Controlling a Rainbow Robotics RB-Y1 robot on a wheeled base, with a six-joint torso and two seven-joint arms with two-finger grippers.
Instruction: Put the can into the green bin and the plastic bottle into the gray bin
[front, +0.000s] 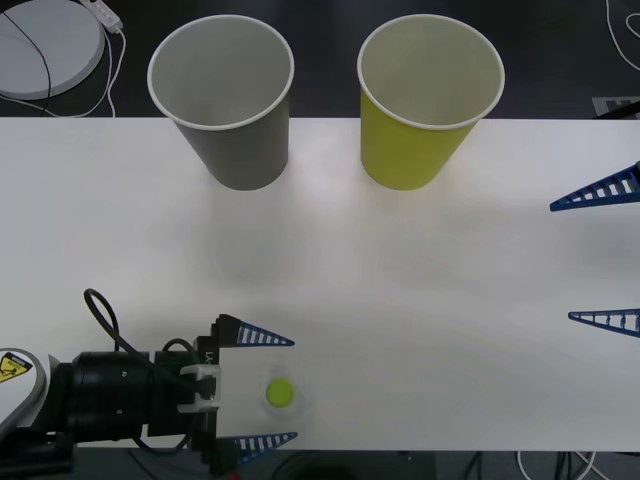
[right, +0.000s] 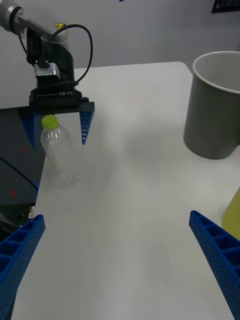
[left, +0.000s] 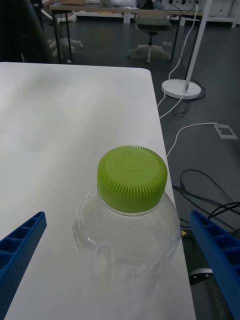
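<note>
White counter (front: 400, 300) runs wide and bare across the front view, its far edge meeting dark floor where the gray bin (front: 225, 100) and the green bin (front: 428, 105) stand upright side by side, apart from each other, both open at the top. Between the bins and the near edge lies a broad stretch of open surface.

At the near edge on the robot's left, the plastic bottle (front: 280, 393) stands upright close to the counter's rim, its lime-green cap (left: 132, 177) on top. The left claw (front: 258, 388) is released, its two blue fingers (front: 255, 338) spread on either side of the bottle with a gap on each side, not touching it. In the left wrist view the counter's rounded corner (left: 147, 75) falls away to floor with cables and a lamp base (left: 181, 89) just beyond the bottle.

The right claw (front: 605, 255) hangs over the right end of the counter, released, fingers wide apart, well away from the bottle and to the right of the green bin. Its wrist view looks across the open counter to the bottle (right: 59, 152) and the gray bin (right: 215, 107).
</note>
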